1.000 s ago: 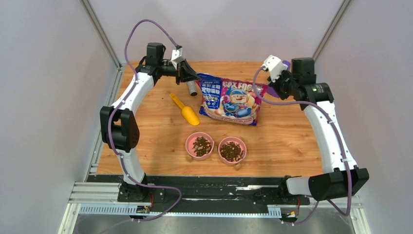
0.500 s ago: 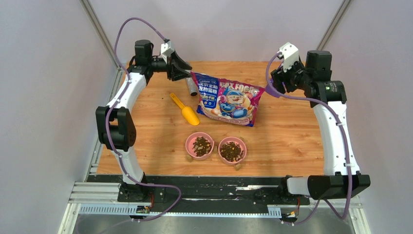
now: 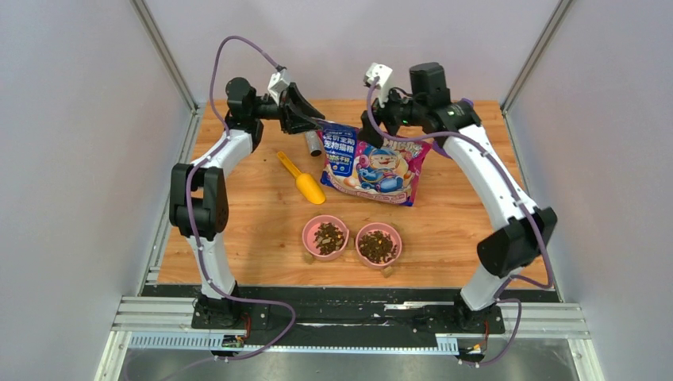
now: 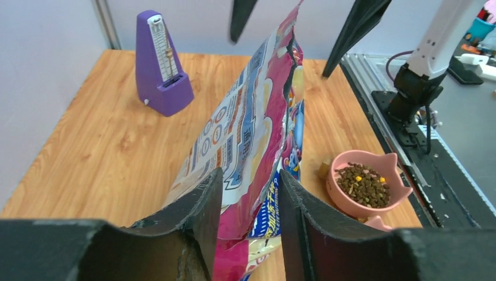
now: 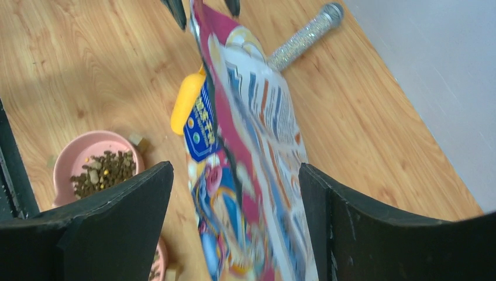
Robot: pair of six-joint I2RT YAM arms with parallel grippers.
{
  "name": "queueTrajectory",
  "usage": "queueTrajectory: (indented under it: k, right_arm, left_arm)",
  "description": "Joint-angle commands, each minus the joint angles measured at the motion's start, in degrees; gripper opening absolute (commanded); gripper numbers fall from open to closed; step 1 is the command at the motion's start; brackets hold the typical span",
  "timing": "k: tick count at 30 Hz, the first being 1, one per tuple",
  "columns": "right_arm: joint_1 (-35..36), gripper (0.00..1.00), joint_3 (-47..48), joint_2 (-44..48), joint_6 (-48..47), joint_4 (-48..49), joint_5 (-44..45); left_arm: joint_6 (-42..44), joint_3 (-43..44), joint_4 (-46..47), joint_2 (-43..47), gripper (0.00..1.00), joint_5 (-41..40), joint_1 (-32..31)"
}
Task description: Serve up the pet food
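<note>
Both arms bent in over the cat-print bag, one from each side.
Left gripper narrow, astride the bag's edge; cannot tell if it pinches. Right gripper spread wide around the bag. Wooden table, pale lilac walls. Pet food in two pink bowls in front of the bag. Large bag lettering partly readable.

Overhead view, opposed wrist close-ups sharing bag

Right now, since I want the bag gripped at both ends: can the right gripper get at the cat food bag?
Probably yes: the right gripper stands open astride the upper edge of the cat food bag, and nothing else lies between its jaws.
</note>
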State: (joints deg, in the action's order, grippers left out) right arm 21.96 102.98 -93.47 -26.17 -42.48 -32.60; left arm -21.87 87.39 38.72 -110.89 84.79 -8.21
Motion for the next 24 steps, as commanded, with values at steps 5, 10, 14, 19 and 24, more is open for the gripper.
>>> queueTrajectory:
  k: [5, 10, 14, 19, 24]
  right_arm:
    - [4.4, 0.79, 16.6, -14.1, -1.7, 1.2, 0.6]
    - [6.4, 0.7, 19.0, -17.7, -2.2, 0.5, 2.2]
    - [7.3, 0.55, 19.5, -18.5, -1.6, 0.5, 2.8]
    - [8.0, 0.41, 19.7, -18.6, -1.6, 0.5, 2.6]
    - [9.1, 0.3, 19.8, -19.2, -3.4, -0.6, 5.1]
  left_arm:
    - [-15.8, 0.6, 22.0, -2.1, 0.43, 1.5, -0.7]
    - [-15.1, -0.9, 22.1, -1.5, 0.39, 0.0, -1.0]
    - [-15.1, -2.0, 22.4, -1.4, 0.37, -1.0, -1.1]
    - [-14.9, -2.6, 22.4, -1.8, 0.38, -1.1, -1.4]
    - [-14.6, -2.2, 22.4, -2.6, 0.19, -1.5, -1.9]
